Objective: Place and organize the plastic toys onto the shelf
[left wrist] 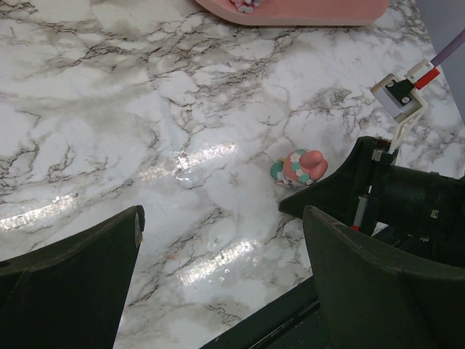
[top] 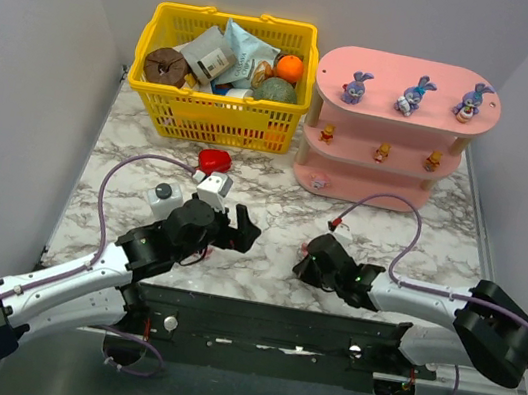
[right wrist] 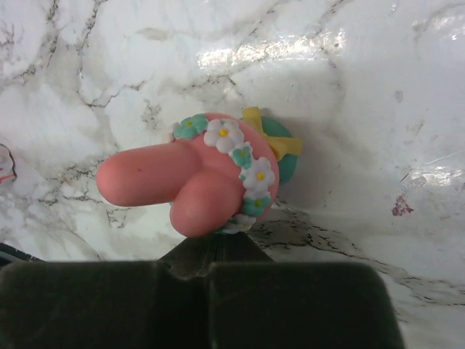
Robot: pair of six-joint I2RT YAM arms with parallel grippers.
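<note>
Nearest the arm bases, the left gripper [top: 244, 227] hangs well above the marble desk [top: 272, 209] with its jaws released, spread wide with only bare marble between them in the left wrist view. Just to its right, the right gripper [right wrist: 207, 265] reaches down to the desk with its jaws clenched together. A pink-white toy [right wrist: 211, 174] lies on its side right at their tips, ahead of them rather than between them. It has long pink ears, a band of white and teal flowers and a yellow bow.

A little farther back on the left, a white bottle [top: 163, 196] with a dark cap stands beside the left arm, and a red heart [top: 213, 161] lies beyond it, in front of the yellow basket [top: 214, 118].

At the far right stands the shelf [top: 395, 138]. One more pink-white figure [top: 320, 180] sits at the left end of its bottom board. Three orange figures [top: 381, 152] are spaced along the middle board, and three purple-blue bunnies [top: 415, 96] stand upright in a row on the top board.
</note>
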